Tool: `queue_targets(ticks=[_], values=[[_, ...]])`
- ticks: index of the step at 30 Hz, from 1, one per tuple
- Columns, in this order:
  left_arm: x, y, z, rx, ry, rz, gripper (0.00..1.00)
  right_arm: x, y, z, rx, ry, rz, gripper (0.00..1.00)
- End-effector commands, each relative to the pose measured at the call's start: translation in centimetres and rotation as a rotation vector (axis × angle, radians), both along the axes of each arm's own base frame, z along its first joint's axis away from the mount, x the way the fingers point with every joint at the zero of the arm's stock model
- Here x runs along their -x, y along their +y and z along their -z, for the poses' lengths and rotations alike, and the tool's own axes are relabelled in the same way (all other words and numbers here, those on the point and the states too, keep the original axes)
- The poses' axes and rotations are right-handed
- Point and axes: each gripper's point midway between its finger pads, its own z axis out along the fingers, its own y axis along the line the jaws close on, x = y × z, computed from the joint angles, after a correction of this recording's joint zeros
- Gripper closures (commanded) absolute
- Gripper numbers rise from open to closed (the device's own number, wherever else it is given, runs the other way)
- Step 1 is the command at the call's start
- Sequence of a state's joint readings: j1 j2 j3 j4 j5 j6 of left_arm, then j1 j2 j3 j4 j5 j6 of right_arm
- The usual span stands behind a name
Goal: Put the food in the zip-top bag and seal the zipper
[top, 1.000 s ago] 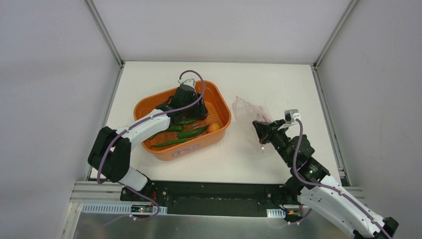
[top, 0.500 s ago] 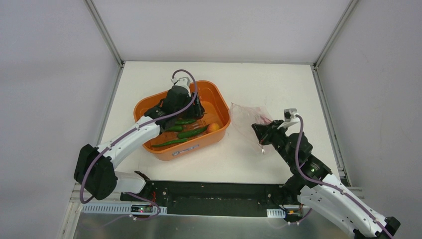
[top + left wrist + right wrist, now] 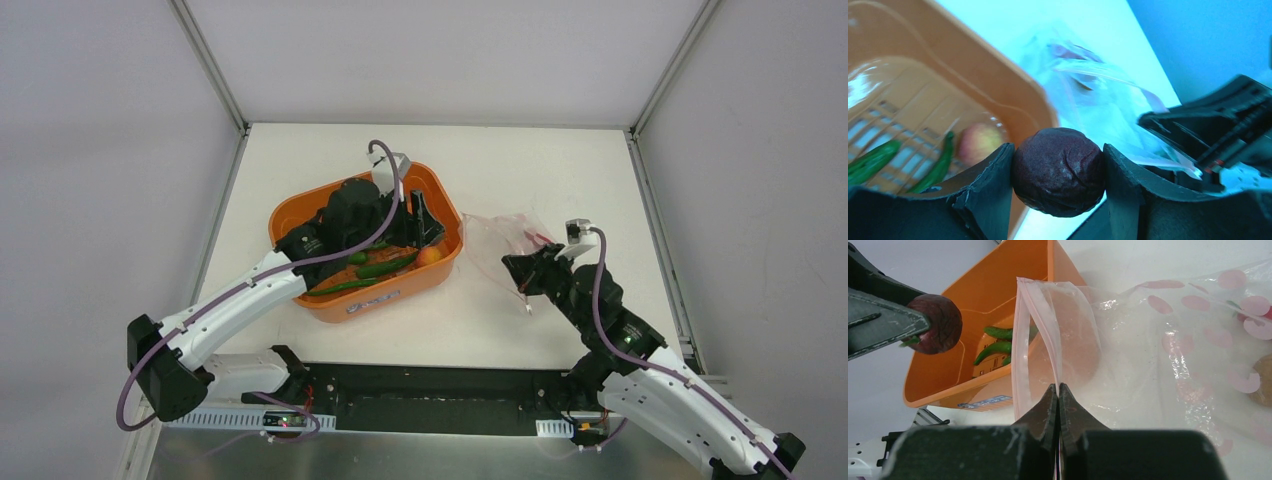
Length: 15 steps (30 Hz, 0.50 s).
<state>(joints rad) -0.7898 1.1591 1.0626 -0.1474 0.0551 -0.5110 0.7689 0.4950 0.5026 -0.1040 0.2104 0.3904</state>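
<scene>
Left claw (image 3: 1058, 167): clenched on one small round dark-red piece of food (image 3: 1058, 171), a finger pressed to each side of it, held up over the right end of the orange plastic tub (image 3: 380, 300), near the bag's mouth but apart from it. Right claw (image 3: 1058, 390): clenched tight on the mouth edge of the clear crinkly zip-top bag with pale pink dots (image 3: 1148, 350), lifting that edge so the mouth stands open toward the tub. Thin pink zipper strip (image 3: 1019, 330): unsealed, running upright along the raised mouth edge. The bag lies on the white worktop (image 3: 520, 170) just right of the tub, its body spreading to the far right; a round brownish piece (image 3: 1263, 382) and something red (image 3: 540, 238) lie inside it. In the tub: several long slim green chili peppers (image 3: 385, 268) and a round orange piece (image 3: 430, 255) at its near right.
</scene>
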Motion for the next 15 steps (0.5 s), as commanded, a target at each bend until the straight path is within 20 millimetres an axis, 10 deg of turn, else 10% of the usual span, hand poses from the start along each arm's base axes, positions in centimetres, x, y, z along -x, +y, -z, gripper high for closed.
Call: queue_targets(ticks=[1,8,15], values=[[1.9,-4.3,-5.4,0.112,-0.126,0.176,0.64,0.2,-0.2,-3.6,-0.079,-0.051,0.004,1.00],[4.7,-9.5,-8.0,0.151,-0.216,0.358,0.61,0.6,-0.7,-4.6,-0.124,-0.089,0.012,1.00],[5.3,-13.1,-6.1,0.128,-0.214,0.433,0.60,1.1,-1.4,-5.6,-0.160,-0.119,0.018,1.00]])
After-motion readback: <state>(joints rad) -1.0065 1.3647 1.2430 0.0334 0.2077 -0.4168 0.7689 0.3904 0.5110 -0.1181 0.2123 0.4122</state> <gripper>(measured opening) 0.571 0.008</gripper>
